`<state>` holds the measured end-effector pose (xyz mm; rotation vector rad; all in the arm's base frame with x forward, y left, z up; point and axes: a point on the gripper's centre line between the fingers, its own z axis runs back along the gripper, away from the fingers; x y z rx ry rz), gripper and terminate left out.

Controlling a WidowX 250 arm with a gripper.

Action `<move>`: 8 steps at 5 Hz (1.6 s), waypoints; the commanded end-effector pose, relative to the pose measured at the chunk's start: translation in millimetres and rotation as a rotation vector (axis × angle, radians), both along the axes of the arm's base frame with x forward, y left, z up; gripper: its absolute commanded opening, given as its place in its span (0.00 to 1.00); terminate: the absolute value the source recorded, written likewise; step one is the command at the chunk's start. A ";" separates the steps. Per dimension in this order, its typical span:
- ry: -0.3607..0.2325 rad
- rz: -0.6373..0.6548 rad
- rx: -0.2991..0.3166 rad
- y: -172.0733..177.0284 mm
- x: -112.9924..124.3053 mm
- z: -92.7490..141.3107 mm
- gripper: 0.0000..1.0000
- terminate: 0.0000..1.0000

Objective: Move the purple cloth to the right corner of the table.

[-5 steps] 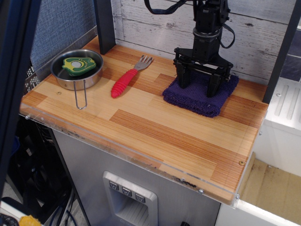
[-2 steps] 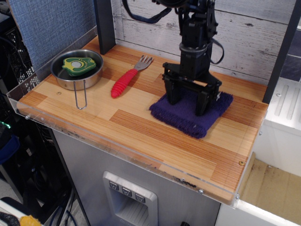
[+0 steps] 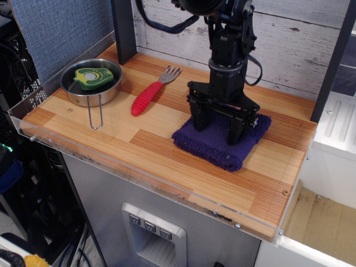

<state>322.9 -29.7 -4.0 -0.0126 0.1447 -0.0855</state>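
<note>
The purple cloth (image 3: 213, 147), a dark folded terry towel, lies flat on the wooden table (image 3: 167, 153), right of the middle. My black gripper (image 3: 218, 131) stands upright on top of it. The jaws are spread wide, and both fingertips (image 3: 200, 123) press down onto the cloth's upper surface. Nothing is pinched between them. The cloth's far edge is partly hidden behind the gripper.
A steel pan (image 3: 77, 99) with a long handle holds a green object (image 3: 89, 78) at the far left. A fork with a red handle (image 3: 146, 98) lies between pan and cloth. A clear acrylic rim (image 3: 139, 173) runs along the table's front edge. A dark post (image 3: 123, 28) stands at the back.
The gripper and the cloth under it have slid together toward the front and left, away from the back wall. Pan and fork have not moved.
</note>
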 end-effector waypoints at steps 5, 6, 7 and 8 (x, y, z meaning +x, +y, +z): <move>0.213 -0.081 0.044 -5.8 -134.4 -26.1 1.00 0.00; 0.148 -0.084 0.060 -4.0 -120.3 -10.5 1.00 0.00; 0.040 -0.061 0.107 2.3 -93.4 24.1 1.00 0.00; -0.075 -0.065 0.106 4.9 -71.2 54.8 1.00 0.00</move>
